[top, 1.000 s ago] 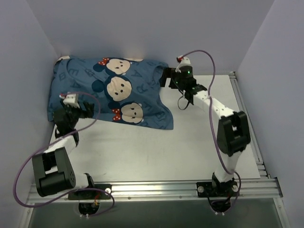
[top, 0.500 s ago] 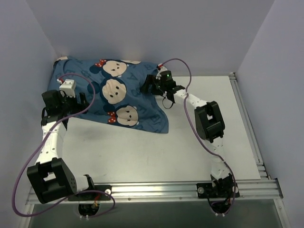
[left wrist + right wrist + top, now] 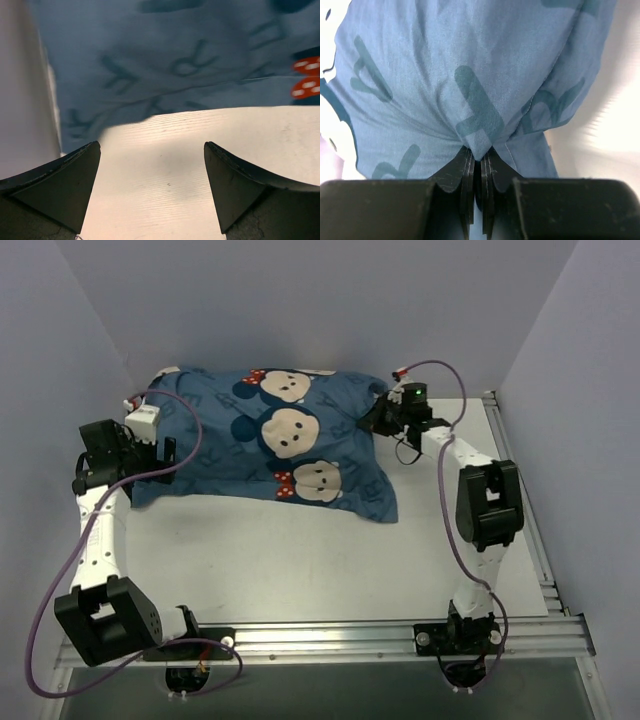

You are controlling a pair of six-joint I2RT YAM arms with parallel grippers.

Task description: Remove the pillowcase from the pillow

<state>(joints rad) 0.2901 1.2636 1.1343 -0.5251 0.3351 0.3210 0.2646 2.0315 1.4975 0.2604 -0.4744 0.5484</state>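
Observation:
The blue pillowcase [image 3: 270, 445] with mouse faces and letters lies plump across the back of the table. The pillow is hidden inside it. My right gripper [image 3: 377, 420] is at the case's right end, shut on a pinched fold of the blue fabric [image 3: 470, 75]; in the right wrist view the cloth is bunched between the closed fingers of the gripper [image 3: 479, 152]. At the left end my left gripper [image 3: 163, 456] stands open just off the case's edge. Only bare table shows between the jaws of that gripper [image 3: 151, 145], with the pillowcase [image 3: 175, 65] a little beyond the fingertips.
The white table [image 3: 300, 560] runs forward from the pillowcase to the metal rail [image 3: 320, 640] at the near edge. Grey-violet walls close in behind and on both sides. A metal frame [image 3: 520, 490] borders the table's right side.
The right gripper has shut on the pillowcase's right end and drawn it to the right; the whole bundle has shifted right. The left arm has drawn back to the left, still open.

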